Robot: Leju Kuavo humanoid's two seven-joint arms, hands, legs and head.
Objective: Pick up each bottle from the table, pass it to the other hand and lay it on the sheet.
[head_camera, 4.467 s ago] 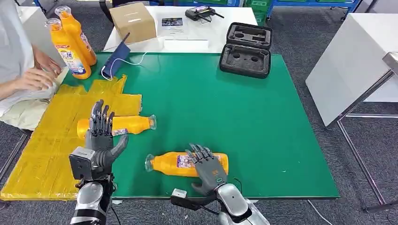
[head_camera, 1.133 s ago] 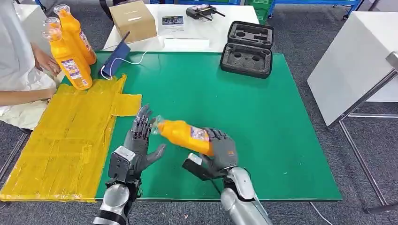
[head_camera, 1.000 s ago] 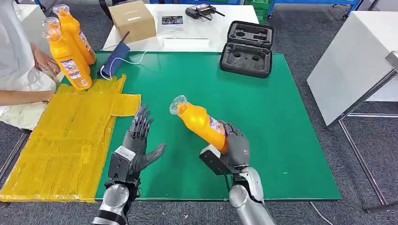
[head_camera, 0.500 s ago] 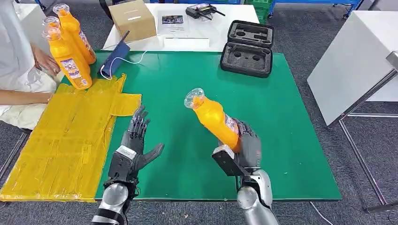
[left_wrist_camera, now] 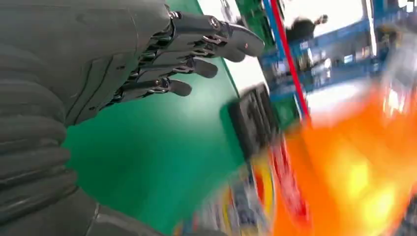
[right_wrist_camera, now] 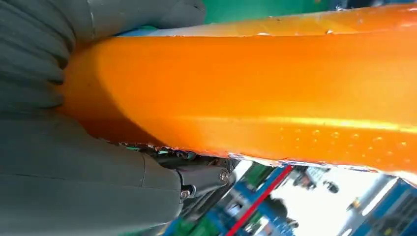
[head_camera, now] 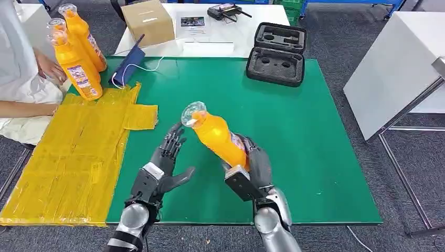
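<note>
My right hand (head_camera: 255,169) grips an orange bottle (head_camera: 215,135) by its base and holds it above the green table (head_camera: 294,121), its clear cap tilted up and to the left. The bottle's orange body (right_wrist_camera: 275,93) crosses the right wrist view beside the thumb. My left hand (head_camera: 167,160) is open, fingers spread, just left of the bottle and apart from it. In the left wrist view its fingers (left_wrist_camera: 196,49) reach out next to the blurred orange bottle (left_wrist_camera: 354,172). The yellow sheet (head_camera: 68,157) lies on the table's left side.
Three orange bottles (head_camera: 73,50) stand upright at the sheet's far corner, beside a seated person (head_camera: 23,79). A black foam-lined case (head_camera: 276,54) lies open at the table's far edge. A blue pouch (head_camera: 128,65) and a cardboard box (head_camera: 149,22) sit at the back.
My right hand has lifted the bottle off the table and now swings it back left toward my left hand. The left hand has moved right. The bottle that lay on the sheet's edge is gone.
</note>
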